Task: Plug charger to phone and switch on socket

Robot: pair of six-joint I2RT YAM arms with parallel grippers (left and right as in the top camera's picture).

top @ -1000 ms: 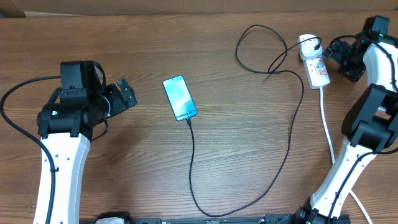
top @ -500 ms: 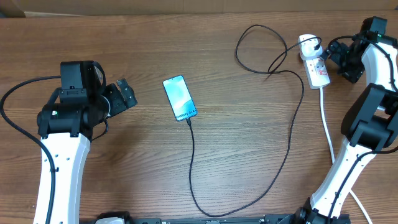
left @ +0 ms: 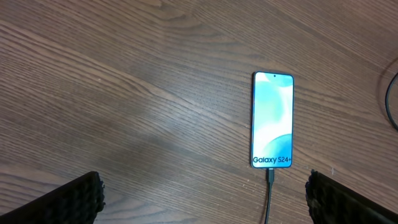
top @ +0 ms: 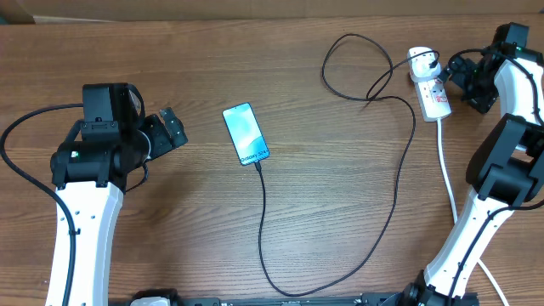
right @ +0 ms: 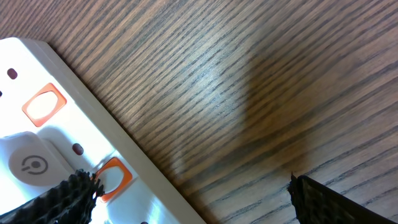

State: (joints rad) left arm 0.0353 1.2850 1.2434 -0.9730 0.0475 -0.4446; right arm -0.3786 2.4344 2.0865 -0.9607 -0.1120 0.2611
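**At the socket: right jaws lining up on the switch**

Beside the socket [top: 429,85], the right gripper [top: 450,78] is hovering with jaws wide, empty. The left gripper [top: 174,129] is idling wide too. The charger [top: 393,170] is sitting plugged into the phone [top: 246,133] mid-bench. One fingertip should be pressing squarely on the orange switch [right: 112,176] by the plug.

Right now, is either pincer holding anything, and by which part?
Nothing is held. The left pincer is open above the table short of the phone; the right pincer is open beside the socket, gripping nothing.
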